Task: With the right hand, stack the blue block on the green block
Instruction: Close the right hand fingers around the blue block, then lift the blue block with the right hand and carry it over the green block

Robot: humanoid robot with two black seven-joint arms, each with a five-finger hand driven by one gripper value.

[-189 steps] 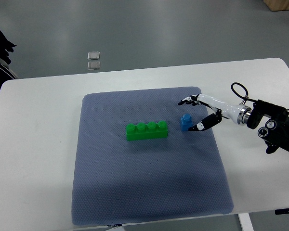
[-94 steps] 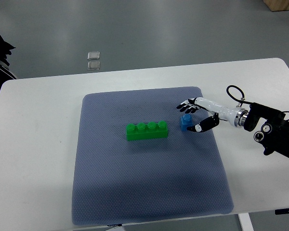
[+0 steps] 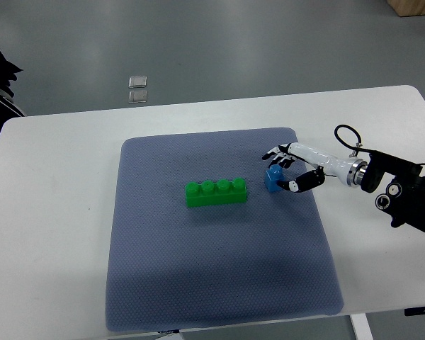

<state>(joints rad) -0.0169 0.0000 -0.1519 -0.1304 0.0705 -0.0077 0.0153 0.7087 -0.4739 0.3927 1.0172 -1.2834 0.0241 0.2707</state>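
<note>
The right hand [image 3: 289, 170] was seen reaching in from the right edge of the desk [image 3: 49, 234], its white forearm stretched out over the grey-blue mat [image 3: 212, 283]. And there it was, closed around the blue block [image 3: 273, 178]: the fingers [image 3: 276, 154] were curled over the block's far side, while the dark thumb [image 3: 302, 183] was pressed in from the near right. The blue block was tilted slightly in that grasp, at the right-hand part of the mat; whether it was lifted clear of the mat could not be told. The green block [image 3: 215, 193], a long brick with four studs in a row, was laid flat near the middle of the mat, just to the left of the blue block and not touching it. Nothing was stacked on it yet. Two small clear square items [image 3: 137, 89] were spotted on the floor beyond the far edge of the desk. The left arm was not seen in the top view.
</note>
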